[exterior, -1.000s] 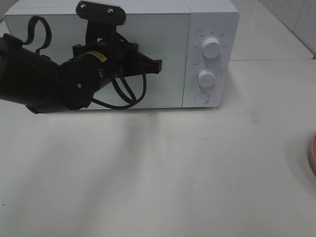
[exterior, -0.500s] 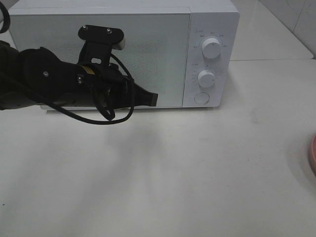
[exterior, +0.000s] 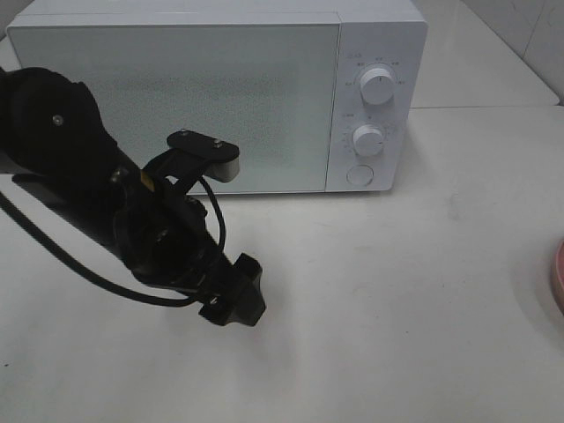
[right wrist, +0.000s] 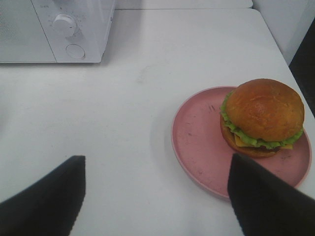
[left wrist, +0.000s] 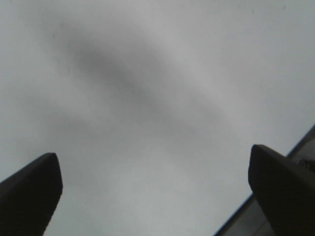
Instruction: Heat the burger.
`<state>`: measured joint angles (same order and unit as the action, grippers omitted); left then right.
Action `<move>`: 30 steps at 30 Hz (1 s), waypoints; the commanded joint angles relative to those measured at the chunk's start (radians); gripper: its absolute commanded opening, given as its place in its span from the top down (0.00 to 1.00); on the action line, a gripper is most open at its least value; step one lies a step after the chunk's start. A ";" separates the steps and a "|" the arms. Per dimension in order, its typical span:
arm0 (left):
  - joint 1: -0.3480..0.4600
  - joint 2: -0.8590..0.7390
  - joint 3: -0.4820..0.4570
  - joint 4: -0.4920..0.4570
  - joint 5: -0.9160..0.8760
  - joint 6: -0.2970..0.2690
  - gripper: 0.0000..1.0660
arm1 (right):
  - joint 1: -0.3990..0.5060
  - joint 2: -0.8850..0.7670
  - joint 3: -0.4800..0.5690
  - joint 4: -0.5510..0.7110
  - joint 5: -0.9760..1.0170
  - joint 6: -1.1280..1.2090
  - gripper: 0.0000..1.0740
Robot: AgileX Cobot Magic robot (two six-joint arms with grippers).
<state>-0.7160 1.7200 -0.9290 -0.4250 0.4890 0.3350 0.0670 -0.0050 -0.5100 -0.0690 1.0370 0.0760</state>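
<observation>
Golden-brown, the glossy domed burger [right wrist: 263, 118] with lettuce and cheese sits on my round pink plate [right wrist: 202, 142], well right of the white microwave [exterior: 229, 88], whose door looks shut. Left fingers [left wrist: 34, 191] are spread wide and empty above the tabletop [exterior: 397, 308]; right fingers [right wrist: 49, 196] also apart. I judge the door needs opening next.

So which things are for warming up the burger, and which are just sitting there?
For the job:
burger
microwave, door shut
left gripper, open, empty
right gripper, open, empty

Just there:
pink plate under the burger
white table
</observation>
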 commanded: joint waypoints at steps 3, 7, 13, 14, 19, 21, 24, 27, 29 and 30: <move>-0.002 -0.070 0.002 0.098 0.133 -0.155 0.08 | -0.008 -0.025 0.004 0.002 -0.004 -0.008 0.29; 0.050 -0.147 0.002 0.200 0.245 -0.305 0.08 | -0.008 -0.025 0.004 0.002 -0.004 -0.008 0.29; 0.241 -0.231 0.002 0.216 0.413 -0.310 0.08 | -0.008 -0.025 0.004 0.002 -0.004 -0.008 0.29; 0.241 -0.231 0.002 0.216 0.413 -0.310 0.08 | -0.008 -0.025 0.004 0.002 -0.004 -0.008 0.29; 0.444 -0.316 0.002 0.216 0.510 -0.271 0.08 | -0.008 -0.025 0.004 0.002 -0.004 -0.008 0.29; 0.601 -0.387 0.003 0.231 0.604 -0.253 0.08 | -0.008 -0.025 0.004 0.002 -0.004 -0.008 0.29; 0.697 -0.447 0.003 0.247 0.671 -0.236 0.08 | -0.008 -0.025 0.004 0.002 -0.004 -0.008 0.29; 0.793 -0.519 0.003 0.256 0.712 -0.236 0.08 | -0.008 -0.025 0.004 0.002 -0.004 -0.008 0.29; 0.815 -0.548 0.006 0.256 0.713 -0.239 0.08 | -0.008 -0.025 0.004 0.002 -0.004 -0.008 0.29; 0.835 -0.606 0.017 0.257 0.707 -0.242 0.08 | -0.008 -0.025 0.004 0.002 -0.004 -0.008 0.29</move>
<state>0.0820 1.1900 -0.9280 -0.1640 1.1820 0.0940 0.0670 -0.0050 -0.5100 -0.0690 1.0370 0.0760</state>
